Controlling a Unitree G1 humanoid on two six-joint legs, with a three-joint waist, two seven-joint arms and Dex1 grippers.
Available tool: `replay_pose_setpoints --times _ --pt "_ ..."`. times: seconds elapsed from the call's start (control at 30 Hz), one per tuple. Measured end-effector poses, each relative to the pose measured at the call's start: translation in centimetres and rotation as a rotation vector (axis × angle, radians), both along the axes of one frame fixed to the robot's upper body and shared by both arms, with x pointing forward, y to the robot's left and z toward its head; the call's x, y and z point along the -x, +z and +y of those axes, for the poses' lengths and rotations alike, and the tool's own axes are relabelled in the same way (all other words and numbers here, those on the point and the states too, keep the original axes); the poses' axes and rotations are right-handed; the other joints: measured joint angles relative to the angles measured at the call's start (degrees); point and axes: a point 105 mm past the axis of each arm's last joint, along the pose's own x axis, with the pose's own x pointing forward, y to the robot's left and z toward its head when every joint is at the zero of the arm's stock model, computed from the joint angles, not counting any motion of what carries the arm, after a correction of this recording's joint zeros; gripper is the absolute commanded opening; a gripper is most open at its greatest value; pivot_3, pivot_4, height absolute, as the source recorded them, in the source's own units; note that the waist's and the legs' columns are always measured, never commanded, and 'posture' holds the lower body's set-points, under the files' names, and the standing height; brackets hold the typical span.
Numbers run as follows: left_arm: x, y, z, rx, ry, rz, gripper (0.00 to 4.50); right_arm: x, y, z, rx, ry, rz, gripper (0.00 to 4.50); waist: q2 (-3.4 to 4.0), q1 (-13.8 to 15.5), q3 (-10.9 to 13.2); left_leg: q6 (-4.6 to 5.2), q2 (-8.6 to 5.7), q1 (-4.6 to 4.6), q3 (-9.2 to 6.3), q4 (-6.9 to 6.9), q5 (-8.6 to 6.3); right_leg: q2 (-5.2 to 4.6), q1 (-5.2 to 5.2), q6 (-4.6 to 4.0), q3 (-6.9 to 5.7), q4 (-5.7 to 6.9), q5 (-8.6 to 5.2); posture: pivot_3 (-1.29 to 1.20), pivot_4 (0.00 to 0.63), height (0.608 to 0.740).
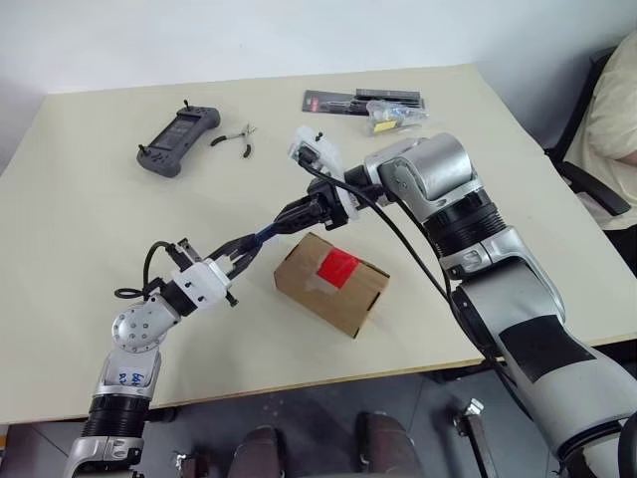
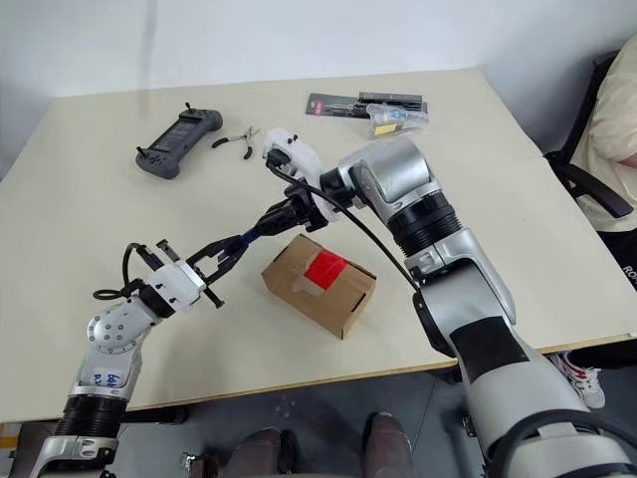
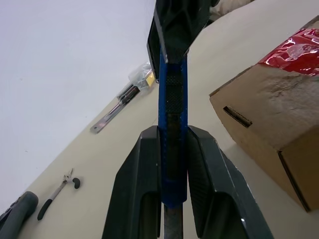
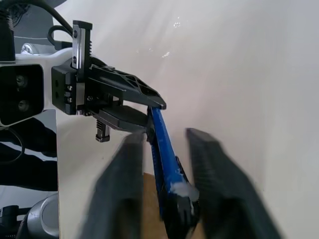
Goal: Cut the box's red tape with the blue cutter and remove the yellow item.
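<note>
Both grippers met on the blue cutter [image 1: 267,235], held in the air above the table [image 1: 80,249] between them. Nearest, toward the table's front-left corner, the left gripper [image 1: 242,257] was clenched on one end of the cutter; its wrist view showed the two black fingers [image 3: 137,189] pressed against the blue shaft on either side. At the other end, the right gripper [image 1: 304,211] reached in from the right with its fingers either side of the cutter. The right wrist view was blurred there, with a gap showing between the shaft and at least one finger [image 4: 214,184], so whether it had actually closed on the cutter could not be told.

Just beside the cutter, nearer the front edge and about mid-table, the box [image 1: 331,283] sat flat with its flaps down. The red tape [image 1: 336,266] lay on its top face, apparently unbroken.

Toward the far-left corner lay a dark handheld controller [image 1: 178,141], and just to its right a small pair of black-handled pliers [image 1: 237,139]. Along the far edge, right of centre, lay a flat dark package [image 1: 338,103] and, beside it, a clear packet with a yellow label [image 1: 390,119].

At the table's right side a person's light sleeve [image 1: 612,110] showed, with a dark chair [image 1: 587,179] beneath it.
</note>
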Motion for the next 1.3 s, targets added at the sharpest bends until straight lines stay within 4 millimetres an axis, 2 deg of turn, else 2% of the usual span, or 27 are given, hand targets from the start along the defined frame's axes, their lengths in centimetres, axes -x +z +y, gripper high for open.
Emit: replay_pose_setpoints --times 0.03,0.23,0.33,0.5,0.57,0.67,0.73,0.8,0.97,1.17,1.3 --pt "0.0 0.0 0.0 0.0 0.0 0.001 0.41 0.1 0.0 0.0 -0.002 0.005 0.003 0.15 0.0 0.0 0.0 0.0 0.0 0.0 0.0 0.0 0.0 0.0 0.0 0.0 -0.01 0.0 0.0 0.0 0.15 0.74" --pt "-0.2 -0.2 -0.2 0.002 0.008 0.019 0.41 0.0 0.0 -0.1 0.006 0.008 -0.002 0.16 0.0 0.0 0.0 0.0 0.0 0.0 0.0 0.0 0.0 0.0 0.0 0.0 0.0 0.0 0.0 0.0 0.15 0.74" --pt "-0.5 -0.1 -0.2 -0.014 0.034 0.033 1.35 0.0 0.1 -0.2 0.009 0.007 -0.009 0.16 0.0 0.0 0.0 0.0 0.0 0.0 0.0 0.0 0.0 0.0 0.0 0.0 0.0 0.0 0.0 0.0 0.15 0.74" --pt "-1.8 -1.3 1.3 -0.001 0.15 0.212 2.91 0.0 0.9 -0.7 -0.001 -0.009 -0.057 0.16 -0.02 0.0 0.0 0.0 0.0 -0.01 -0.01 0.0 0.0 0.0 0.0 0.0 0.0 0.01 0.0 0.0 0.15 0.74" --pt "-1.6 -0.8 1.7 0.04 0.153 0.263 3.6 -0.3 1.4 -1.1 -0.011 -0.035 -0.083 0.16 -0.04 0.0 0.0 0.0 0.0 -0.02 -0.03 0.0 0.0 0.0 0.0 0.0 0.0 0.01 0.0 0.0 0.15 0.74" --pt "-1.2 0.4 3.4 0.091 0.164 0.339 4.5 -0.8 1.8 -2.4 -0.014 -0.081 -0.122 0.16 -0.1 0.0 0.1 -0.01 0.02 -0.02 -0.04 0.0 0.0 0.0 0.0 0.0 0.0 0.01 0.0 0.0 0.15 0.74" --pt "-0.5 1.1 4.6 0.12 0.164 0.4 4.5 -1.2 1.5 -3.5 -0.013 -0.123 -0.125 0.16 -0.1 0.0 0.1 -0.01 0.01 -0.01 -0.02 0.0 -0.01 0.0 0.0 0.0 0.02 0.0 0.0 0.0 0.15 0.74" --pt "0.1 1.7 4.8 0.162 0.136 0.455 4.5 -1.5 1.6 -4.3 -0.02 -0.159 -0.129 0.16 -0.11 0.0 0.1 -0.02 0.01 -0.02 -0.03 -0.01 -0.01 0.0 -0.01 0.0 0.02 0.0 0.0 0.0 0.15 0.74" --pt "2.0 3.2 3.8 0.211 0.007 0.631 4.5 -1.4 2.8 -6.0 -0.038 -0.218 -0.182 0.16 -0.29 0.2 0.2 -0.02 0.02 -0.02 -0.03 0.01 -0.01 0.01 -0.01 0.0 0.05 0.01 0.0 0.0 0.15 0.74" --pt "2.9 4.5 2.3 0.179 -0.075 0.723 4.5 -1.1 3.0 -8.9 -0.054 -0.328 -0.192 0.16 -0.33 1.3 0.2 -0.03 0.02 -0.03 -0.01 0.03 -0.02 0.03 -0.01 0.0 0.08 -0.02 0.0 0.0 0.15 0.74" --pt "2.9 4.4 -0.5 0.136 -0.182 0.818 3.31 -0.2 3.4 -10.6 -0.052 -0.399 -0.216 0.16 -0.34 1.5 0.2 -0.03 0.02 -0.03 0.0 0.04 -0.02 0.04 -0.01 0.0 0.1 -0.03 0.0 0.0 0.15 0.74"
